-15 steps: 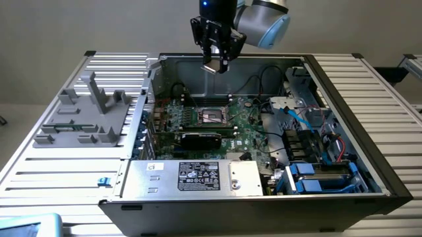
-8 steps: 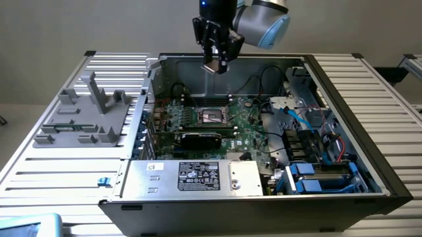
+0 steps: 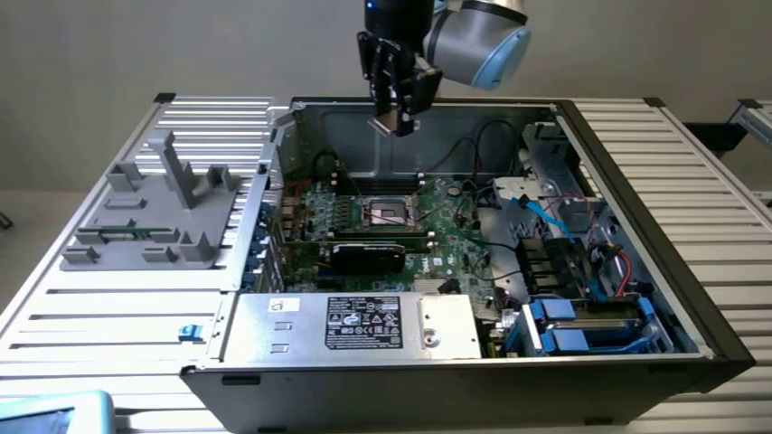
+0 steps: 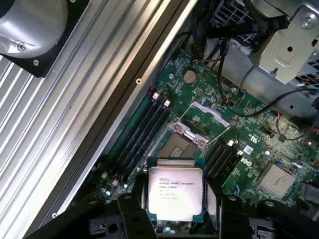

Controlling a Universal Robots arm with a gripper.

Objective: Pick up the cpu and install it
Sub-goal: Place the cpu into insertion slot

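Cpu [image 4: 175,191] is sitting clamped between the fingers of the gripper [image 3: 396,122]. We are seeing the gripper hovering over the computer case [image 3: 627,181], with the open socket [image 4: 178,147] lying below it.

place: robotics lab | evidence: open computer case [image 3: 483,389], slatted table [image 3: 121,316]
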